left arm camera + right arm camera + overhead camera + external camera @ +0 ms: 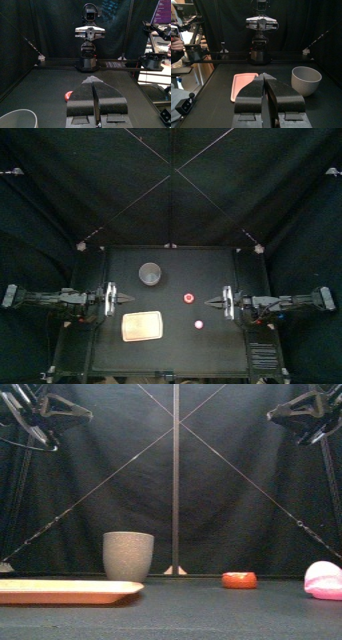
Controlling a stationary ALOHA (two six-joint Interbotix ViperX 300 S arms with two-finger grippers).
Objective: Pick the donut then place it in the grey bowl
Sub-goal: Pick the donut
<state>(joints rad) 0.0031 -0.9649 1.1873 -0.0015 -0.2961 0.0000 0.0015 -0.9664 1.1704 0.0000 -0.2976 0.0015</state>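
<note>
Scanning front to back in the front view: pink tray (67, 591) lower left, pink toy (322, 579) lower right, then the red donut (239, 580) right of centre on bare table. The grey cup (128, 556) is furthest back, left of centre. Left gripper (94, 81) and right gripper (264, 78) are both clenched on nothing, high at the upper corners.

Step in hand: grasp the donut. The right arm looks nearer. Spread the jaws first, descend straight, pinch across the ring, avoid clipping the pink toy.

Count: one donut, one cup, one tray, one pink toy.
</note>
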